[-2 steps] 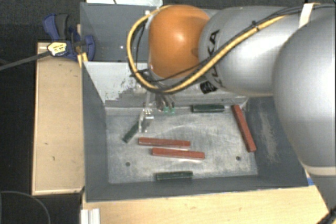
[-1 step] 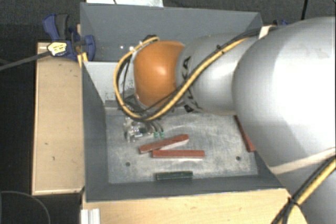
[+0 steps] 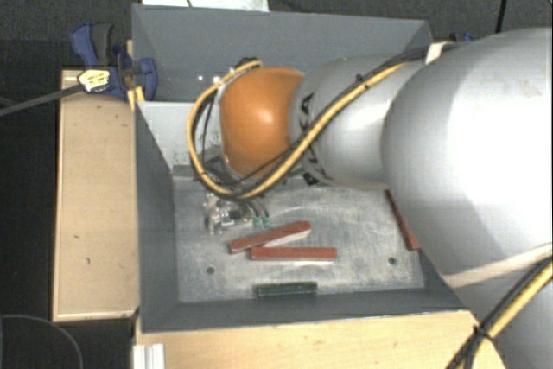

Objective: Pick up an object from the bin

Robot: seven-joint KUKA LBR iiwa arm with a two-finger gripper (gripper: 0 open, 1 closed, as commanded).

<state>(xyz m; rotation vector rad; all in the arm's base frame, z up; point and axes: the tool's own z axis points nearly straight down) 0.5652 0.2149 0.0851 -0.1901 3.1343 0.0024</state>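
A reddish-brown flat stick with a pale upper face (image 3: 270, 236) was seen lying aslant near the middle of the grey metal bin (image 3: 160, 212), its left end just beside the gripper (image 3: 226, 217), which hung low toward the left wall. Whether the gripper was apart or together could not be told. Nothing was seen held, so grasping and lifting were judged still left. A second reddish-brown flat bar (image 3: 292, 253) lay just in front, and a dark green flat bar (image 3: 285, 289) by the front wall.

The grey metal bin (image 3: 160, 220) bears on its floor a pale-tipped reddish-brown stick (image 3: 270, 237) just beside a second reddish-brown stick (image 3: 294, 253) mid-floor, a dark green bar (image 3: 285, 290) by the front wall and a reddish strip (image 3: 403, 225) at the right.
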